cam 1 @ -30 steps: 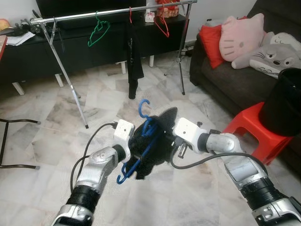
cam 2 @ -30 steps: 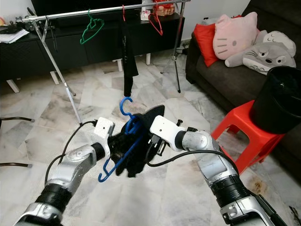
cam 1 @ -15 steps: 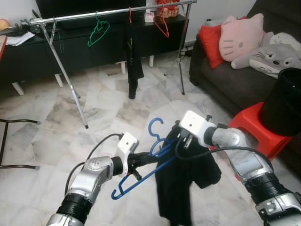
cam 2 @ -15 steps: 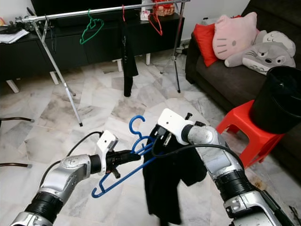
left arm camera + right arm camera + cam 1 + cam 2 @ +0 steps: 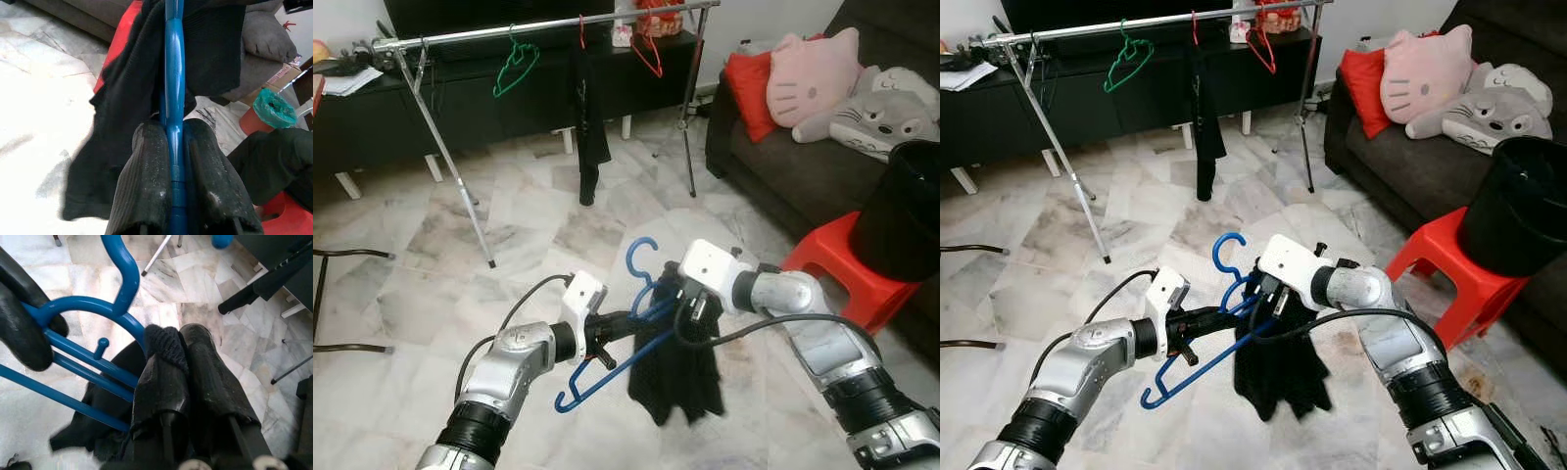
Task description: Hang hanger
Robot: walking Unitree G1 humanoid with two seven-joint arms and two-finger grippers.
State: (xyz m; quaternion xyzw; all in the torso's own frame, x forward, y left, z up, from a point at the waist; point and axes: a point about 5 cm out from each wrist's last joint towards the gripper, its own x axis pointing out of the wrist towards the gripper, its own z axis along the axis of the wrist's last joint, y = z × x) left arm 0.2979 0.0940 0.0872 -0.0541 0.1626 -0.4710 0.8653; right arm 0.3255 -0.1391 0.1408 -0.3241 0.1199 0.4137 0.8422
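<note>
I have the blue hanger (image 5: 617, 348) held low in front of me, well short of the clothes rail (image 5: 538, 26), with the black garment (image 5: 677, 367) draped off one arm of it. My left gripper (image 5: 171, 161) is clamped on the hanger's bar; my right gripper (image 5: 183, 367) is pinched shut on a fold of the garment beside the hook. If the cloth sits only on one side, I judge it could slide off to the marble floor (image 5: 421, 284) when I lift.

Marble floor (image 5: 401, 294), dark sofa (image 5: 783, 157), red stool (image 5: 837, 259), metal rack (image 5: 460, 37)
</note>
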